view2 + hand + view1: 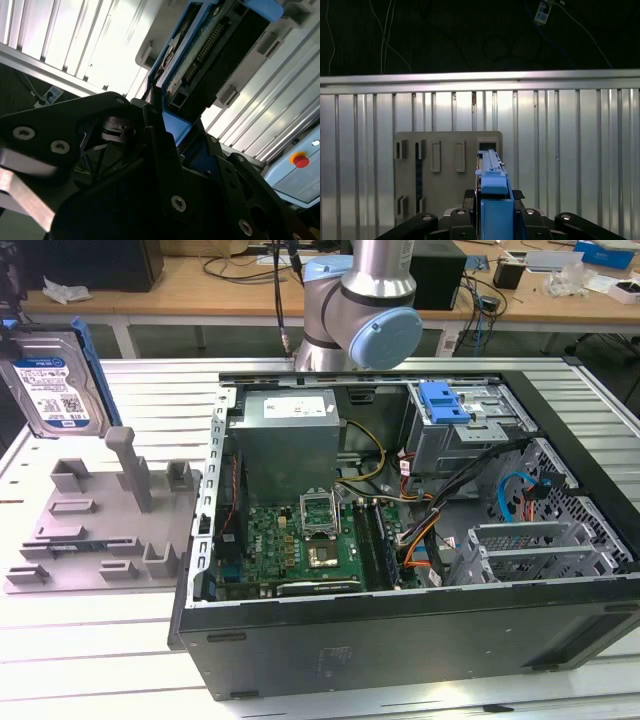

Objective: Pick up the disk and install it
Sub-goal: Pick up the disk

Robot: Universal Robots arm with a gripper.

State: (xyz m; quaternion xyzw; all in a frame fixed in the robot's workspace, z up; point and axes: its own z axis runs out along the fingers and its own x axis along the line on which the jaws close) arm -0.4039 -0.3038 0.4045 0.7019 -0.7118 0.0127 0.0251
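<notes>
**Entry 1: disk (55,380) held in gripper (493,197), off its fixture**

- Gripper: narrow, clamped on the disk. In the second wrist view, 1 black finger (162,155) sits on each side of the blue carrier. Gripping the frame presumably keeps the pads off the label face.
- Disk: edge-on between the fingers, projecting past the fingertips. In the exterior view it stands on edge, label outward.
- Grey fixture (447,170): lies on the slatted table (570,165), beyond the fingertips and apart from the disk.
- Open computer case (400,630): well apart from the gripper.
- Drive cage (470,435) with blue latch (445,400): inside the case, judged the install site. Installation is not yet done.
</notes>
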